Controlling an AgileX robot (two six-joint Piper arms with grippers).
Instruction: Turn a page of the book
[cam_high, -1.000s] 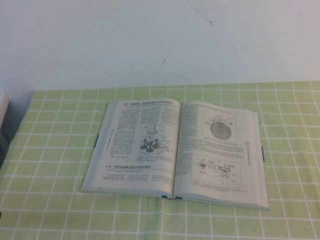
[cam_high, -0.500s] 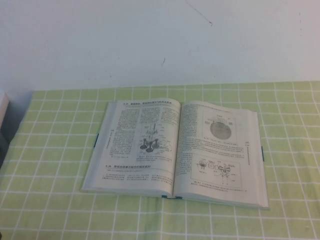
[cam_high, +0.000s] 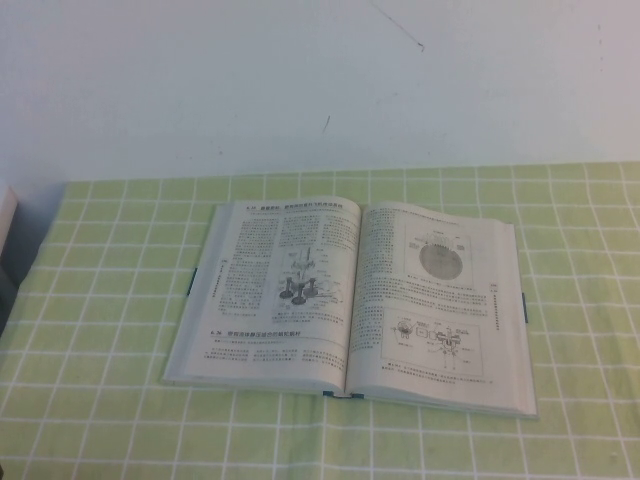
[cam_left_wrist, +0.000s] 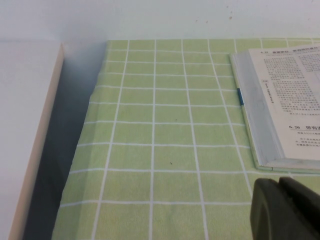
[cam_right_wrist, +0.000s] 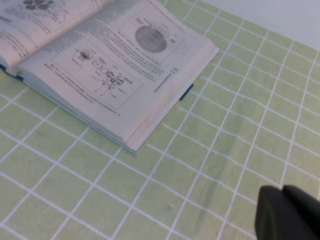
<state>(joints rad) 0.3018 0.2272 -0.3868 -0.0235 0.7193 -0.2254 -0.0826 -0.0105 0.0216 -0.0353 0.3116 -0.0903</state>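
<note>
**Book open, both arms parked off to the sides**

Lying flat and open on the bench (cam_high: 120, 230), the book (cam_high: 350, 300), roughly centred on the green checked cloth (cam_high: 580, 230), spine running away from the robot. Uppermost on the right half, the page (cam_high: 440, 300) with a round shaded figure above a machine drawing; flat, no corner lifted. Pale cover edge visible along the near side and at the outer margins.

Not in the high view, either arm. Seen only as a dark tip at the corner of its own wrist view, the left gripper (cam_left_wrist: 285, 207), well above bare cloth just off the book's near left corner; cannot tell how wide. Likewise the right gripper (cam_right_wrist: 287, 212), over cloth near the book's right side, apart from the book; spread impossible to judge too.

Probably at the very start: no contact with paper yet.

To do the step well:
- Likely best to work with the right gripper, nearer the right-hand page.
- Come in low at the page's outer edge or near corner, not at the middle.
- Catch one leaf only; thin paper, so a light touch and a slight drag toward the spine to buckle it up first.
- Lift in an arc over the spine, without tugging outward, lest the sheet crease or tear.
- Keep the book from sliding on the cloth.
</note>
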